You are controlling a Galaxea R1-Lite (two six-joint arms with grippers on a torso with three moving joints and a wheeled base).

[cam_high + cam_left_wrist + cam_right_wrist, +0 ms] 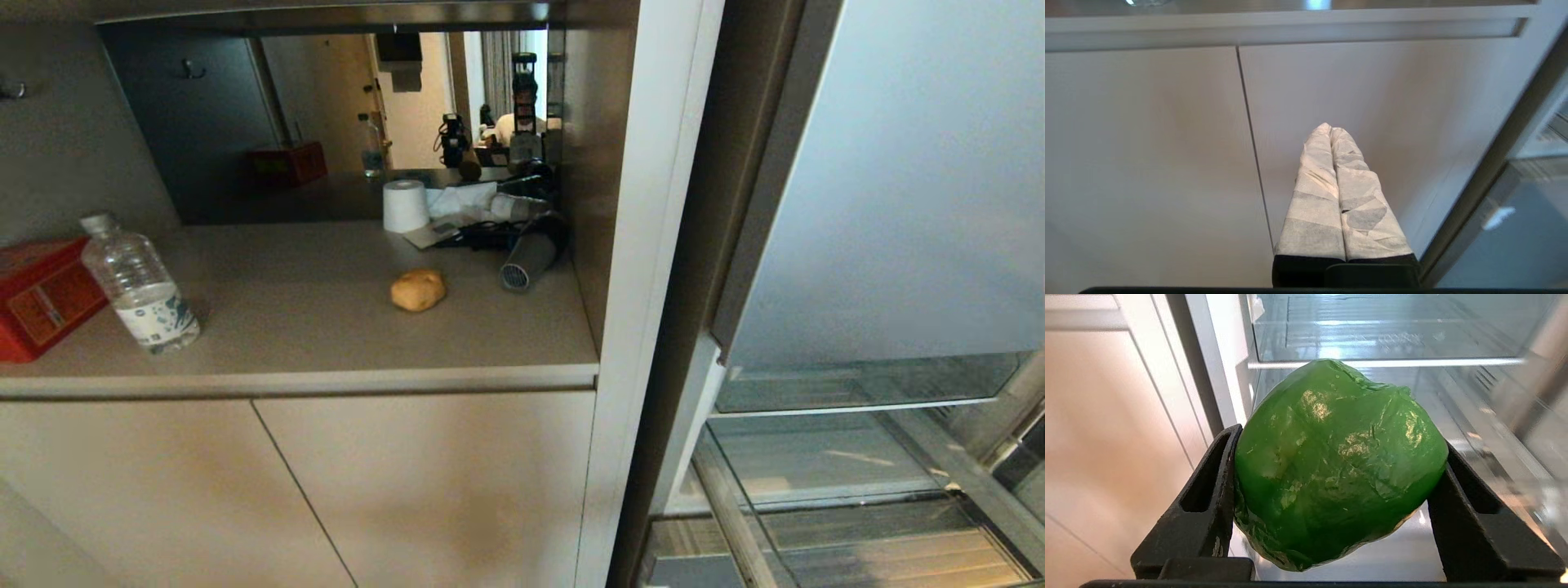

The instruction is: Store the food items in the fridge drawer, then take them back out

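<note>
Jaws of the right gripper (1339, 490) clamp the green pepper (1337, 465) before glass fridge shelves (1384, 363). Left gripper (1331, 128) jaws are pressed together, facing cabinet doors (1147, 143). From the head, the bread roll (418, 290) sits on the counter (310, 327) between a water bottle (140, 284) and a hair dryer (531, 255).

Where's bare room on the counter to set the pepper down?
Free: the wide stretch of counter between the bottle and the golden lump, and the front strip along the edge. Crowded: back right corner, with the paper roll, cables and hair dryer. Red box fills the far left. The right gripper holds the pepper.
</note>
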